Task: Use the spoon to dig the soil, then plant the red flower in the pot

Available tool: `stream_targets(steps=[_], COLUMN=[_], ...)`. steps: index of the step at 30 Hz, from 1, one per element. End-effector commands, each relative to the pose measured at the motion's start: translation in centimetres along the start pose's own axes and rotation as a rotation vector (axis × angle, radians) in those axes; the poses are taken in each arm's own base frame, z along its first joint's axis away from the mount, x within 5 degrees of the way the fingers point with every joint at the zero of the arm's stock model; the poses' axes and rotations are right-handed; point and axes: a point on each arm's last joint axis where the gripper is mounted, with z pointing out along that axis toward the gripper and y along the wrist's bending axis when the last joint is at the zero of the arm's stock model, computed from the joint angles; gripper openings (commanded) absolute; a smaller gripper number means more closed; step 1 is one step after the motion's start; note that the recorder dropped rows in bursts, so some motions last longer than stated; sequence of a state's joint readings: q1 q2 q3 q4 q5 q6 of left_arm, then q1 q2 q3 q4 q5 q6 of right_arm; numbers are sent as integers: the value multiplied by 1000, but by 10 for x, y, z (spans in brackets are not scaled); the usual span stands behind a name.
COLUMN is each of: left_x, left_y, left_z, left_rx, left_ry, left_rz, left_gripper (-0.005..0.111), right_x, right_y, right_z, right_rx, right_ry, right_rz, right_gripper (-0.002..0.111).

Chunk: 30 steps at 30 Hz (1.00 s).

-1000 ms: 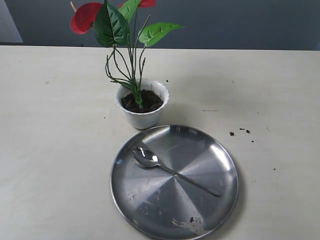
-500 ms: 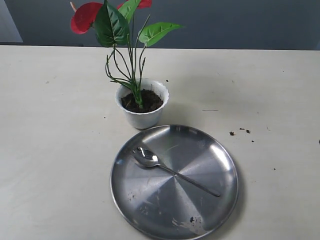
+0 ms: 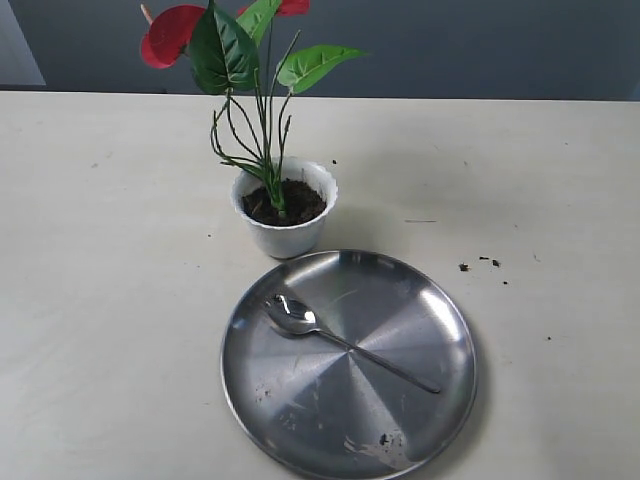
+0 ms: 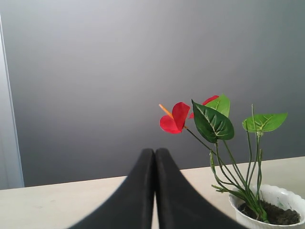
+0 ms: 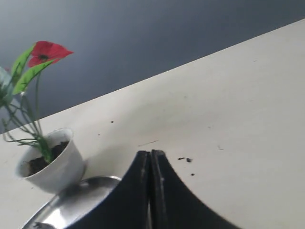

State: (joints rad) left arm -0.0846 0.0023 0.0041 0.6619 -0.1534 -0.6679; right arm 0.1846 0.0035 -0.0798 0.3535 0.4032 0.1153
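Observation:
The red flower stands upright in the white pot, its green stems rooted in the dark soil. The silver spoon lies loose on the steel plate, bowl toward the pot. Neither gripper appears in the exterior view. In the left wrist view my left gripper is shut with nothing in it, off to one side of the flower and pot. My right gripper is shut and empty, raised over the table beside the plate and apart from the pot.
A few soil crumbs lie on the cream table right of the plate, also seen as crumbs in the right wrist view. A grey wall runs behind the table's far edge.
A dark sliver of the right arm at the exterior view's right edge half a second ago is gone. Flower, pot, spoon and plate have not moved.

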Motion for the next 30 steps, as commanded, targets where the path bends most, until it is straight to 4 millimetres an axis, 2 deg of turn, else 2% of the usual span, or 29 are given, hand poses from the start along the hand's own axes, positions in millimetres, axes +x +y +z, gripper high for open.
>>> stream_targets(steps=[1, 7, 30], left_x=[-2, -2, -2], left_y=[-1, -1, -1], left_z=[0, 0, 0], left_rx=[9, 9, 9], left_ry=[-10, -10, -10], left_rz=[-6, -6, -6], left_gripper=[0, 0, 0], right_x=[-7, 9, 10], right_y=[-7, -19, -20], right_z=[-1, 7, 7], right_rx=[73, 107, 122], right_ry=[-76, -83, -66], right_rz=[-11, 43, 30], right_gripper=[-1, -1, -1])
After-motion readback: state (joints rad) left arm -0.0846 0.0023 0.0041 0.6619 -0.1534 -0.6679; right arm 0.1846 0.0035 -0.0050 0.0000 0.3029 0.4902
